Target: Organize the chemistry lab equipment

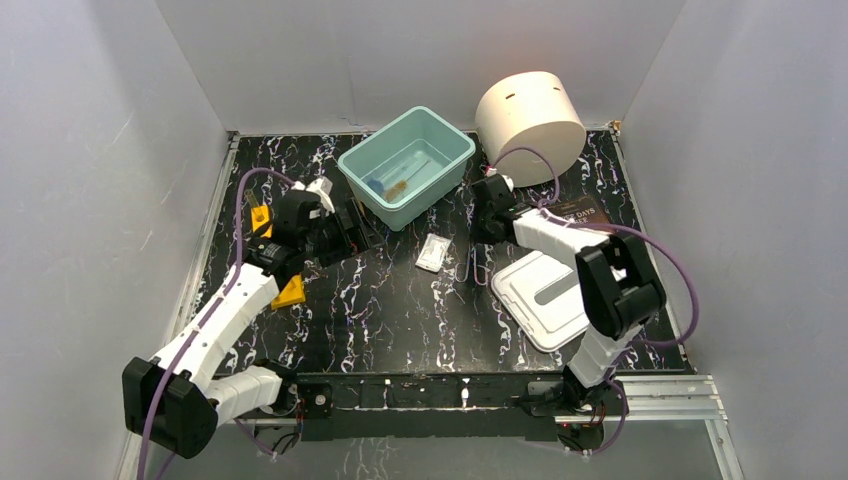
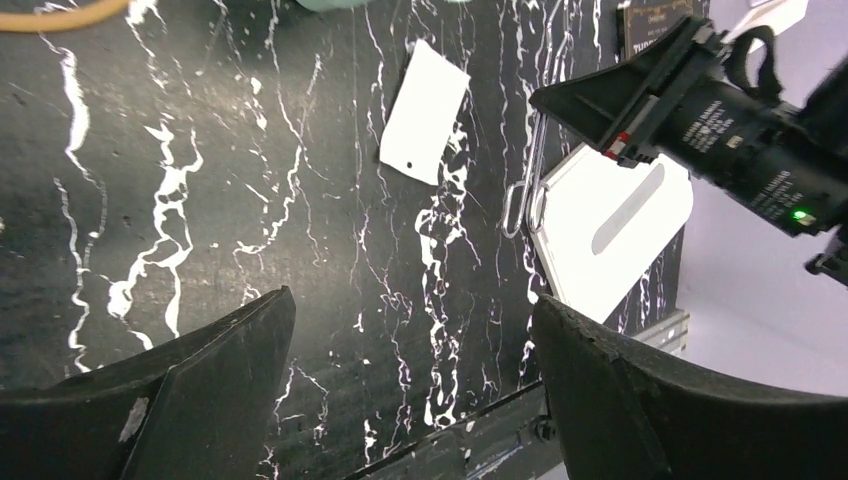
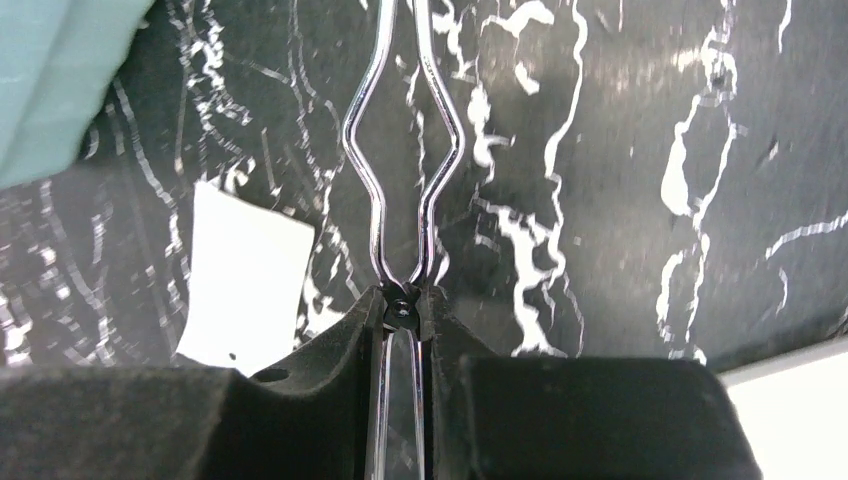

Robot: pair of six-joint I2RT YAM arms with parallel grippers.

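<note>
The top external camera looks down from above and behind the arm bases, taking in the whole bench (image 1: pixel 400 310). The left wrist camera hangs some way above the surface, looking past the left end effector (image 2: pixel 410 320) toward the right arm (image 2: pixel 740 130). The right wrist camera sits close to the bench, facing along a wire holder (image 3: pixel 400 150). All three views share the flat white packet (image 1: pixel 433 252).

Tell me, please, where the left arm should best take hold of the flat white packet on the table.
Probably across its narrow width, from straight above: the packet lies flat on the table, so only its long edges give the fingers purchase. Keep clear of the wire tongs beside it.
</note>
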